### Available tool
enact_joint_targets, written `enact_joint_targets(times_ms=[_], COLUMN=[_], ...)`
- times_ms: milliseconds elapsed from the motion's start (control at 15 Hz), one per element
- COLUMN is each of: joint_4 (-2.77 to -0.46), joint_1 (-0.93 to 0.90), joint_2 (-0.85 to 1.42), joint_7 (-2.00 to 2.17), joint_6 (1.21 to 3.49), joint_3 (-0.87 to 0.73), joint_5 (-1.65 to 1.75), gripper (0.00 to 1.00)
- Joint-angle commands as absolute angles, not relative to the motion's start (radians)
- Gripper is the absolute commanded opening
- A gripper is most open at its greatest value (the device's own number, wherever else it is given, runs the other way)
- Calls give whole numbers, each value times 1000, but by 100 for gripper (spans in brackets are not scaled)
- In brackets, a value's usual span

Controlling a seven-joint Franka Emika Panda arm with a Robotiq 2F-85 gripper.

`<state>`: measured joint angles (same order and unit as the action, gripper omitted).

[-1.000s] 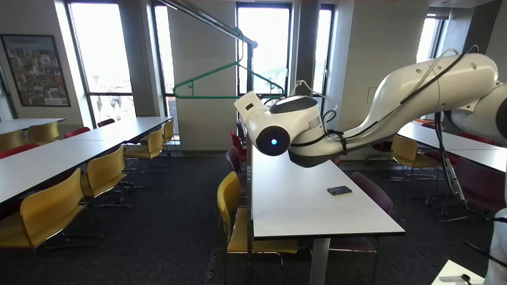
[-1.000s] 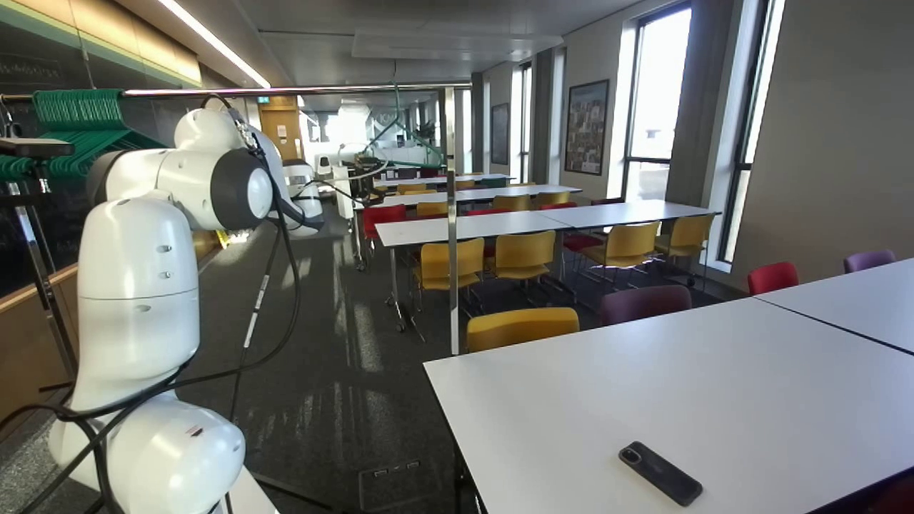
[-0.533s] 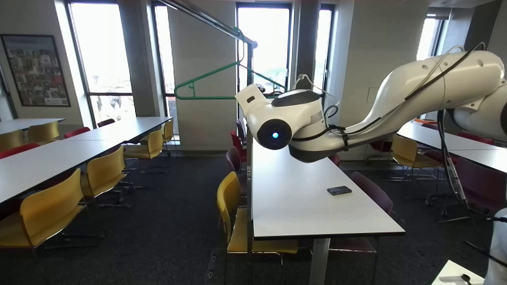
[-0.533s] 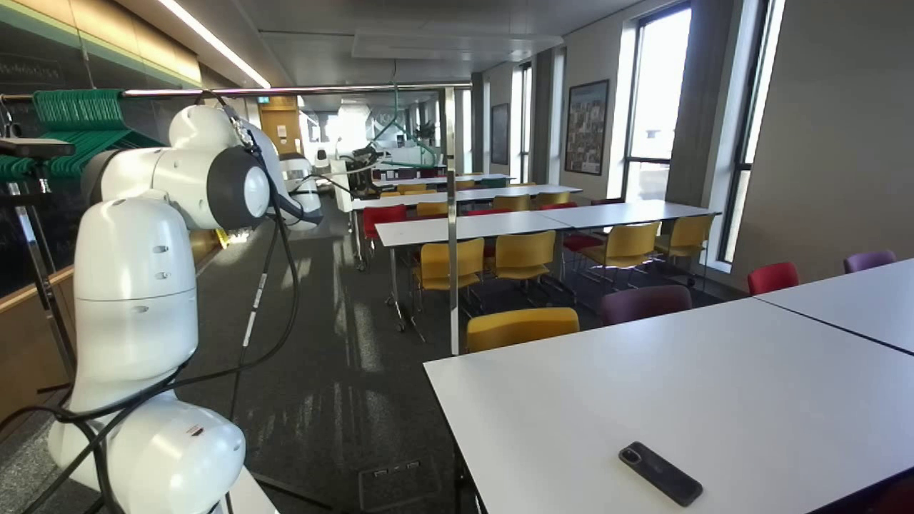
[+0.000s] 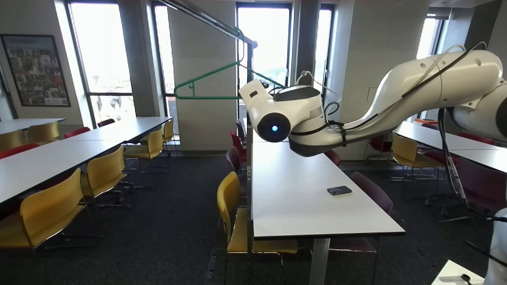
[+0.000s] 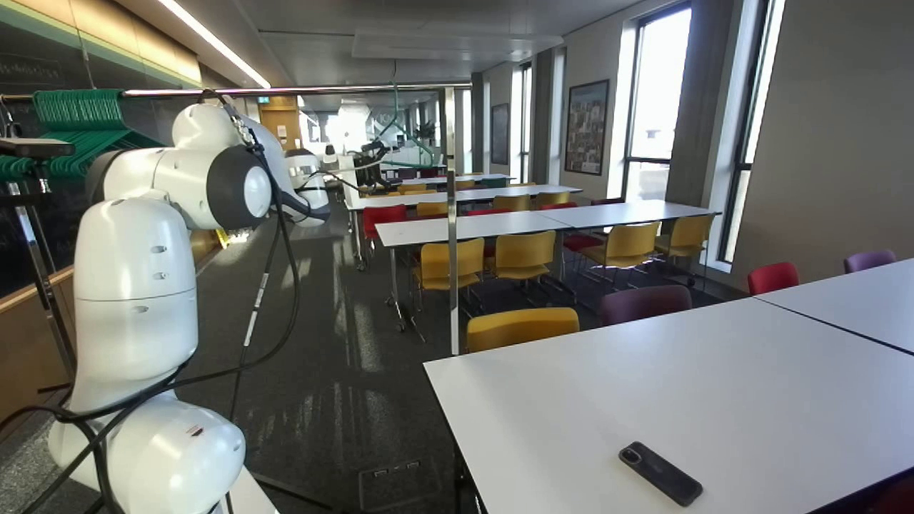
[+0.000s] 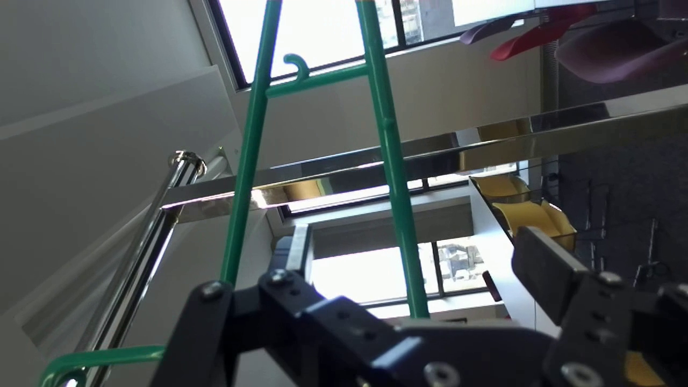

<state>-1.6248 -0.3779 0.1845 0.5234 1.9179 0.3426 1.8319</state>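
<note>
The claw [image 7: 411, 242] stands wide, its fingers [image 7: 543, 269] well apart and with hold of nothing; in the wrist view the bottom bar of a green hanger [image 7: 396, 177] shows in the gap, apart from both fingers; whether the bar lies between the tips or just past them, I cannot tell. The hanger hangs by its hook from a rail [image 7: 141, 258] above the claw; close beyond it a shiny post [image 7: 344, 180] meets the rail's end and crosses behind the hanger in the wrist view, standing in the way past the claw; the arm [image 5: 412, 95] stretches behind the claw, its wrist hiding most of the claw and part of the bar in an exterior view; a cable [image 5: 443, 124] droops from the arm. Lower than the claw is a white table [image 5: 309, 213], a dark phone [image 5: 339, 190] lying on it; a yellow chair [image 6: 521, 328] and a purple chair [image 6: 646, 305] stand on its side by the post; past the arm from the claw, a bunch of hangers [image 6: 78, 111] hangs; farther off come other tables [image 6: 485, 227], then a poster [image 6: 588, 127] and bright windows [image 6: 658, 100].
</note>
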Motion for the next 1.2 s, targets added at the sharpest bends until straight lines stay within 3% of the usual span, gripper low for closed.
enact_joint_targets(times_ms=[0, 667, 800, 867, 933, 1133], joint_4=[-1617, -1623, -1622, -1623, -1624, -1624], joint_1=[-370, -370, -371, -371, -371, -370], joint_2=[172, 170, 171, 171, 171, 170], joint_7=[508, 511, 510, 511, 511, 509], joint_6=[1929, 1932, 1932, 1932, 1932, 1934], joint_3=[327, 319, 320, 320, 320, 320], joint_5=[1845, 1847, 1845, 1844, 1844, 1842], gripper=[74, 0, 3, 35, 36, 58])
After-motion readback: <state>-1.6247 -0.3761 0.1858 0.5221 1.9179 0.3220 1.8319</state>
